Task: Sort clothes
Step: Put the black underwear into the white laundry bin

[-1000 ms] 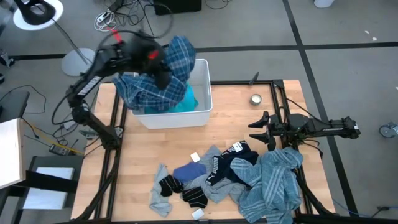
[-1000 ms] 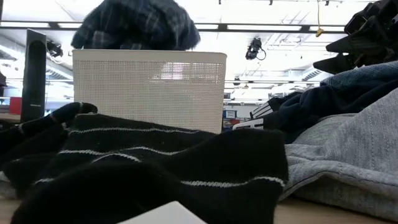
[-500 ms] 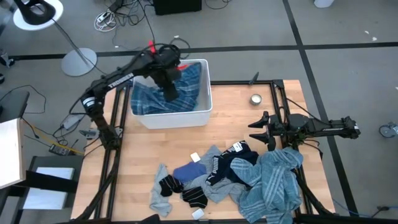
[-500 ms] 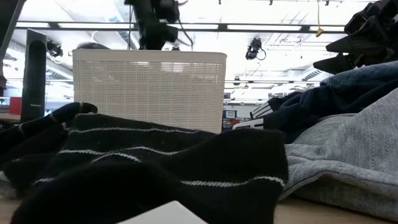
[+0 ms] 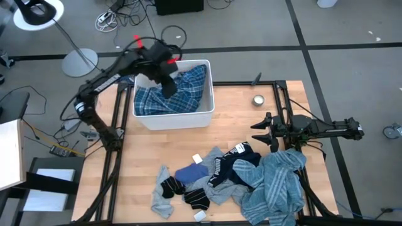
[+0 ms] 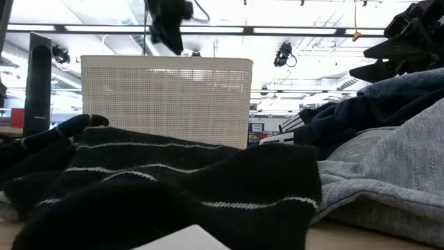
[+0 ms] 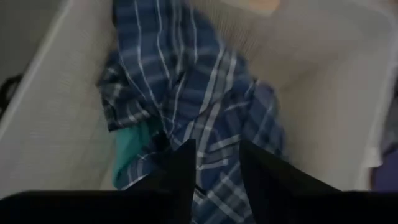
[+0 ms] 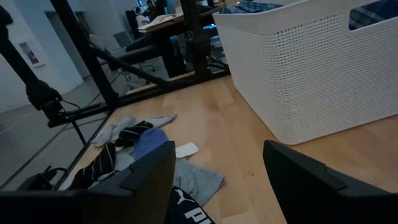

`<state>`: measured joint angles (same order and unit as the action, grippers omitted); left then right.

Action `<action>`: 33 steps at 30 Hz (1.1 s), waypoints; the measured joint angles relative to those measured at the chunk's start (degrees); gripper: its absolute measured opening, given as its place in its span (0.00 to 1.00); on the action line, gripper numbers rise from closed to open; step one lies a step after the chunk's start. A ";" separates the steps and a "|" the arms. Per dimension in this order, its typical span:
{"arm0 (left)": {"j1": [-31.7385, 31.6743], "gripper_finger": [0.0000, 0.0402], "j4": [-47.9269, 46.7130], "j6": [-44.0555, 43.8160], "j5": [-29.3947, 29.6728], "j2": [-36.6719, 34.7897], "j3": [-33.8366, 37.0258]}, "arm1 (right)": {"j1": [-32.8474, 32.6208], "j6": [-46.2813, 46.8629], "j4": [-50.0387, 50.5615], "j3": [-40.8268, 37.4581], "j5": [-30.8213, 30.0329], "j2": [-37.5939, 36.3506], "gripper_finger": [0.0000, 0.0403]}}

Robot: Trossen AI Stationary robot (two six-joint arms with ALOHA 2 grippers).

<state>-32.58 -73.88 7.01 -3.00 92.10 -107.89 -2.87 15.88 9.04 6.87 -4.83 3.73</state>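
The white bin (image 5: 206, 113) stands at the table's far left. In it lies the blue plaid shirt (image 5: 179, 94), spread over a turquoise piece (image 7: 127, 148). My left gripper (image 7: 214, 171) hovers open above the shirt, over the bin (image 6: 166, 104), with nothing between its fingers. The remaining clothes lie heaped at the near edge: a light-blue striped shirt (image 5: 276, 182), navy pieces (image 5: 242, 164), grey pieces (image 5: 217, 188) and black striped socks (image 5: 188, 196). My right gripper (image 5: 259, 130) waits open at the table's right, just beyond the pile.
A small round metal thing (image 5: 258, 100) lies on the wood right of the bin. White tags (image 5: 197, 158) lie by the pile. Bare wood (image 5: 188, 141) stretches between the bin and the pile. Black frame rails (image 5: 113, 157) run along the table's left and right sides.
My left gripper has carried the plaid shirt down into the bin and let it go. The shirt, bunched above the rim a second ago, now lies spread inside the bin.
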 joint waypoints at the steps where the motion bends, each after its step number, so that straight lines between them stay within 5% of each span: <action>1: 0.41 0.32 -0.75 -1.25 0.02 -0.82 -0.85 | 0.01 0.00 0.02 0.00 0.01 0.01 0.61; 11: 13.85 0.32 -2.20 -24.96 -0.39 -10.61 -3.83 | -0.01 0.00 0.00 0.00 0.00 -0.01 0.61; 18: 32.95 0.32 -1.58 -45.51 10.42 -12.29 -3.64 | 0.01 0.00 0.00 0.00 -0.01 0.00 0.61; 25: 45.15 0.32 0.22 -52.72 20.53 -7.56 -3.64 | 0.01 6.07 -2.48 0.00 0.00 0.00 0.61; 33: 49.05 0.32 0.30 -52.96 21.17 -0.26 -3.59 | 0.06 2.94 -5.39 0.94 -2.40 0.03 0.61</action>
<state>16.46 -73.58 -45.95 18.16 91.85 -111.48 -2.81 18.81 3.65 7.81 -7.23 3.76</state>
